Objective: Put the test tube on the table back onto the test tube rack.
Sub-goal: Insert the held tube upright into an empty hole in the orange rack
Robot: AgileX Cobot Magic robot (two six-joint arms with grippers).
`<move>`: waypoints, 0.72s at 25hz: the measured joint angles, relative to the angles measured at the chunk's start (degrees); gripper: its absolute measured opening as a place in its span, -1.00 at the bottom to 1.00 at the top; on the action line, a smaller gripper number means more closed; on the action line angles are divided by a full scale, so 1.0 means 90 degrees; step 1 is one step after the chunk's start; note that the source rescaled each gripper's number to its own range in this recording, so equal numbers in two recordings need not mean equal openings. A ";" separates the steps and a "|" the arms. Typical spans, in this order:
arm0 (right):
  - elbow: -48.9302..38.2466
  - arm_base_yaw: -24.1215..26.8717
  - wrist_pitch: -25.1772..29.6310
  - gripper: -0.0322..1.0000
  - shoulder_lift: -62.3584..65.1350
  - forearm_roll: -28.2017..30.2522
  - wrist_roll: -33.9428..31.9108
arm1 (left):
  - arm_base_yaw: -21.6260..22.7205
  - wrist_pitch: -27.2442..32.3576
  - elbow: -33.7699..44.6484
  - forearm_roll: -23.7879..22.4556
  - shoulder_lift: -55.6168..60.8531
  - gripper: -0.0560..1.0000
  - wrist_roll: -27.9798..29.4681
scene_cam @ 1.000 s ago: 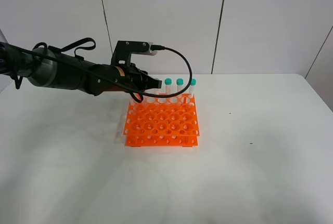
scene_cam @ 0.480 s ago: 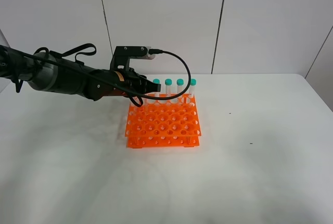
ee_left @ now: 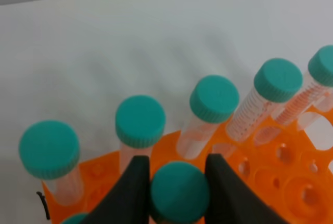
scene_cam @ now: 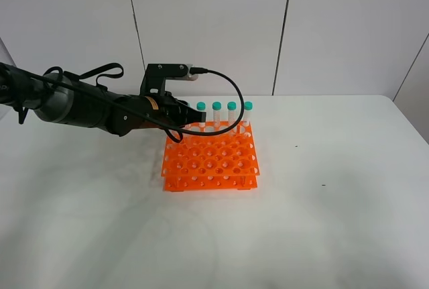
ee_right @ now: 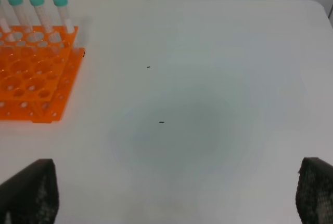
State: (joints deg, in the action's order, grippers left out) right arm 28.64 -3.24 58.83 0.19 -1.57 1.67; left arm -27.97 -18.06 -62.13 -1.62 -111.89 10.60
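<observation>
The orange test tube rack [scene_cam: 209, 161] stands on the white table [scene_cam: 322, 208]. Its far row holds several teal-capped tubes [scene_cam: 231, 116]. My left gripper [scene_cam: 188, 116] hovers over the rack's far left corner. In the left wrist view its two black fingers [ee_left: 130, 193] press on either side of the teal cap of one test tube [ee_left: 179, 190], which stands just in front of the far row [ee_left: 213, 99] over the rack [ee_left: 291, 182]. This tube's lower part is hidden. My right gripper [ee_right: 177, 195] is open and empty over bare table, far right of the rack [ee_right: 31, 78].
A black cable [scene_cam: 234, 94] loops from the left wrist over the rack's far side. Small dark specks [scene_cam: 323, 184] mark the table right of the rack. A white panelled wall [scene_cam: 214, 27] rises behind the table.
My left gripper has come down a little, so a fourth teal cap in the far row now shows beside it. The rack has stayed put.
</observation>
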 joint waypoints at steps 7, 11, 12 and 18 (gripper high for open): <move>0.0000 0.0000 0.0000 1.00 0.0000 0.0000 0.0000 | 0.0000 -0.0136 0.0046 0.0000 0.0000 -0.89 -0.0284; 0.0000 0.0000 0.0000 1.00 0.0000 0.0000 0.0000 | 0.0000 -0.0143 0.0046 0.0000 -0.0012 -0.89 -0.0285; 0.0000 0.0000 0.0000 1.00 0.0000 0.0000 0.0000 | 0.0000 -0.0160 0.0046 0.0000 -0.0030 -0.89 -0.0285; 0.0000 0.0000 0.0000 1.00 0.0000 0.0000 0.0000 | 0.0000 -0.0274 0.0038 0.0000 -0.0207 -0.89 -0.0291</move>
State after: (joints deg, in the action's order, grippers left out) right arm 28.64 -3.24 58.83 0.19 -1.57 1.67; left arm -27.97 -20.53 -61.79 -1.62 -113.75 7.98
